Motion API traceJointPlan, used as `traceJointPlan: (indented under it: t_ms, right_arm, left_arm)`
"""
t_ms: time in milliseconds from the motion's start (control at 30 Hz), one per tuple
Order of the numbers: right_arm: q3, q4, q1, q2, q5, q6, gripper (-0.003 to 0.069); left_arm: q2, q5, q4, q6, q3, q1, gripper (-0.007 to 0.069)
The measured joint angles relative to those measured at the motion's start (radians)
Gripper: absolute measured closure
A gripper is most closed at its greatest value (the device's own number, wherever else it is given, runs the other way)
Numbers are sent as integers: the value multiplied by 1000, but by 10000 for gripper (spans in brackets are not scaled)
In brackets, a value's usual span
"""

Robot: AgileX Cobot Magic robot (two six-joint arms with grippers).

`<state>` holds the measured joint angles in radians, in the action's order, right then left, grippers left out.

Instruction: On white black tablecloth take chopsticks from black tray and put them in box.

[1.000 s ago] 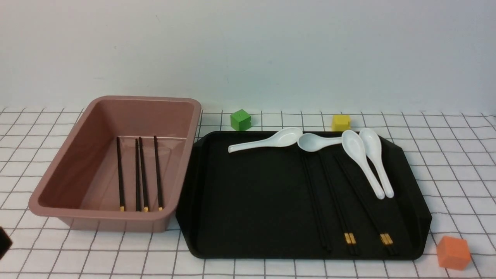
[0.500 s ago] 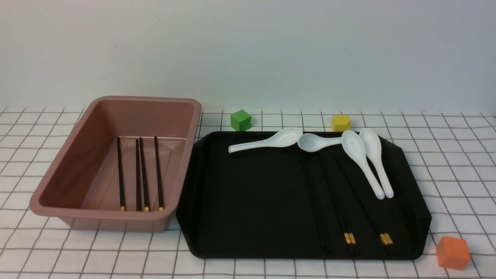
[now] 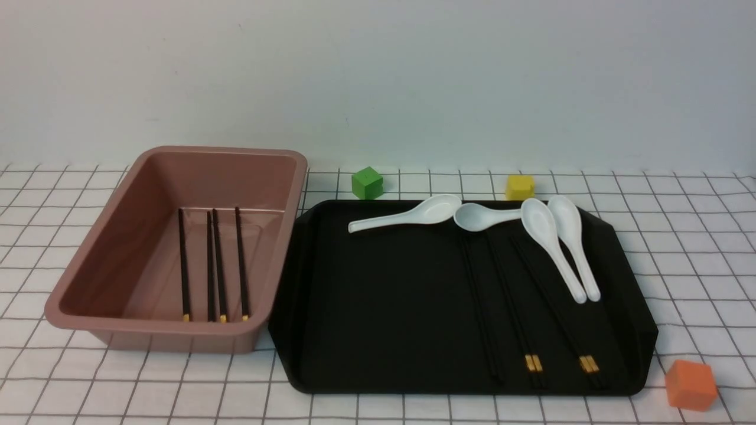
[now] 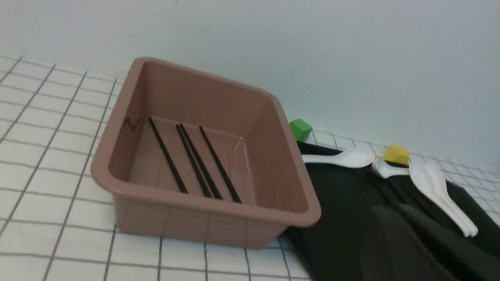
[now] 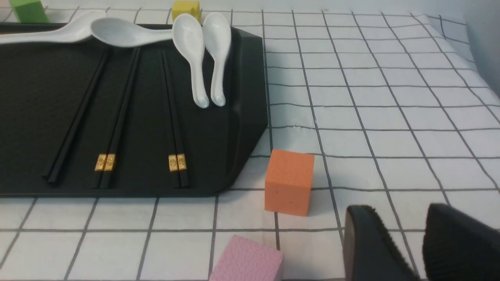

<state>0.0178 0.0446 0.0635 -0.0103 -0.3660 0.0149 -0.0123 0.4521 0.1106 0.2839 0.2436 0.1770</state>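
Nearest, a pink cube (image 5: 248,259) and an orange cube (image 3: 690,384) on the checked tablecloth (image 3: 697,260) covering the worktop; right fingers (image 5: 371,242) slightly parted, holding nothing; left fingers (image 4: 394,238) dark and blurred, shut. Middle: black tray (image 3: 384,307) holding chopsticks (image 3: 520,313) beside four white spoons (image 3: 546,245); pink box (image 3: 94,271), just left, containing four more sticks (image 3: 214,265). Farthest, green cube (image 3: 367,182) and yellow cube (image 3: 520,186).
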Motion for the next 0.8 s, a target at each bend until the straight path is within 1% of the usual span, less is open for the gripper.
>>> traceJointPlan:
  t_ms: [367,467,533,700,800]
  right_arm:
    - [0,0,0,0,0,0,419]
    - [0,0,0,0,0,0,419]
    - [0,0,0,0,0,0,419]
    - [0,0,0,0,0,0,419]
    - [0,0,1,0,0,0,419]
  left_arm:
    - [0,-6,0,0,-254,0,626]
    - [0,-25,0,0,-269,-10,624]
    - [0,-49,0,0,-271,-40,622]
    - [0,-52,-4,0,-273,-88,619]
    - [0,-52,-6,0,-273,-93,617]
